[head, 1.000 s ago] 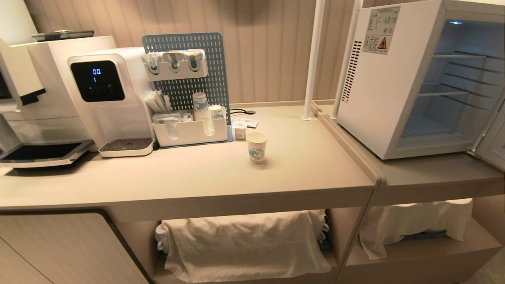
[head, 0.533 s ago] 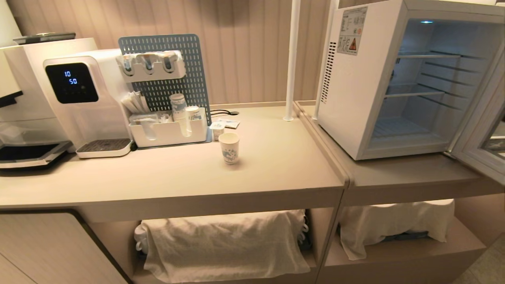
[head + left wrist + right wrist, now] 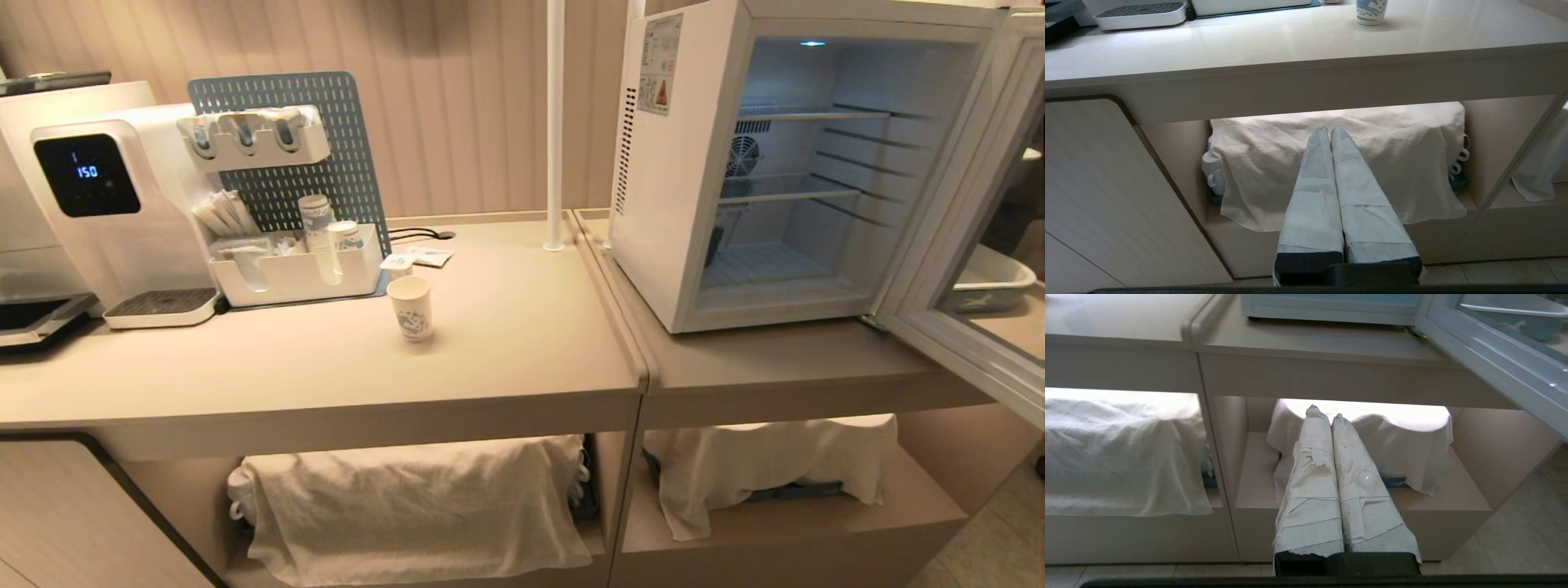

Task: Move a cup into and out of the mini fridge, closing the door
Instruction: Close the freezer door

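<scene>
cup point(image 3: 411, 308): upright on the bench point(image 3: 506, 359), just in front of the white organiser tray point(image 3: 294, 278), well left of the fridge; nothing touching it.
mini fridge point(image 3: 665, 245): on the right-hand bench section, interior lit, wire shelves bare as far as visible, rear fan now showing.
door point(image 3: 955, 237): swung wide to the right; glass shows a pale tub behind it.
change: whole head view has slid left over the last second, so the camera moved, not the objects. Fridge opening is now more square to the robot; cup sits left of centre.
left tool point(image 3: 1329, 132): low, below bench edge, pointing at the cloth-covered shelf point(image 3: 1339, 163); fingers pressed together, holding nothing.
right tool point(image 3: 1323, 412): same, low under the fridge section, fingers together, holding nothing.
meaning: looks like positioning only; cup pick not yet started, and with the door already open, no opening step seems needed.
</scene>
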Controlling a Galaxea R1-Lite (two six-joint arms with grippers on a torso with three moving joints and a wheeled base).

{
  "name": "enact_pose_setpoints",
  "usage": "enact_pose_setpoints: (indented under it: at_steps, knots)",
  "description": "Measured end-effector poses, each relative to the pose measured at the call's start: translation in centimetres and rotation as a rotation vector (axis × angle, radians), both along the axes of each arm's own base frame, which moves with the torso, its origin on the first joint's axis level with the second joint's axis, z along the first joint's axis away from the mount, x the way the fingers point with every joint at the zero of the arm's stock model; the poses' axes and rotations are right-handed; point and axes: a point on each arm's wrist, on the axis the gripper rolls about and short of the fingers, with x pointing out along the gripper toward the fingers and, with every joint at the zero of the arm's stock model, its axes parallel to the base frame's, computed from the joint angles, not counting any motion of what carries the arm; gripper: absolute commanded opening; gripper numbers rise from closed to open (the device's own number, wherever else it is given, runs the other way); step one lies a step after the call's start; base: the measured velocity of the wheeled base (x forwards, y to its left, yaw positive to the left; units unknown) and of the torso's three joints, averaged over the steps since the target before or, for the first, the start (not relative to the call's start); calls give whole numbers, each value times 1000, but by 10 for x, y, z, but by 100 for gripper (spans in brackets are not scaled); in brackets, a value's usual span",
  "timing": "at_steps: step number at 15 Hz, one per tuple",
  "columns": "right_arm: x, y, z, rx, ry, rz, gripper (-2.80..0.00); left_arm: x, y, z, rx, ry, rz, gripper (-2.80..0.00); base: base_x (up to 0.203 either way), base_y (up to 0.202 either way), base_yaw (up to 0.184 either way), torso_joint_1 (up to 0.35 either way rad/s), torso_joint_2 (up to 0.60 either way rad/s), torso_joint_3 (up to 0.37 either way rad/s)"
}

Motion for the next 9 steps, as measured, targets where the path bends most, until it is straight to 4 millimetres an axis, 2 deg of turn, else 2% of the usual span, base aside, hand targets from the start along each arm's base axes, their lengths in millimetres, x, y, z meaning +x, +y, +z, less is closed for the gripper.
enact_pose_setpoints:
  at_steps: [9]
  knots:
    - [0,0,0,0,0,0,-280,0,0,0,1,0,0,-280,0,-195,1,2,1,3]
